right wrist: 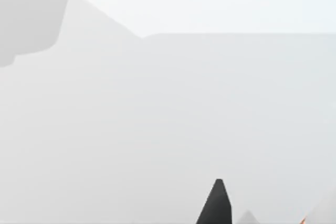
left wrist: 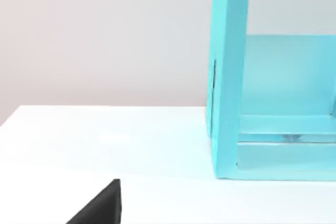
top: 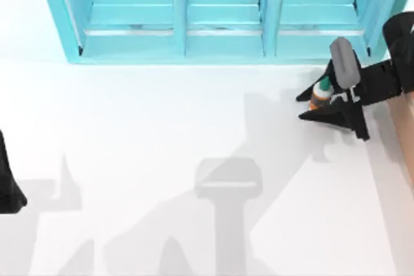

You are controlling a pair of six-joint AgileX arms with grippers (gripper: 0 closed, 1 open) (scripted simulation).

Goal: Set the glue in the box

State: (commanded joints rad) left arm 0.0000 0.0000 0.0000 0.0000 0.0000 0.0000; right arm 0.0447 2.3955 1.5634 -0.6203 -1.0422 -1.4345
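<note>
White table (top: 162, 159); glue (top: 320, 95) between right gripper (top: 310, 106) jaws, cap shelfward.

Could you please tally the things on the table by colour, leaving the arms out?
Turquoise: 1, the shelf unit
White with orange label: 1, the glue, between the right gripper's fingers
Tan: 1, the box at the right edge
Total: 3

We work in a rendered test scene. A plain white table (top: 162, 159) holds a turquoise shelf unit (top: 220, 11).
</note>
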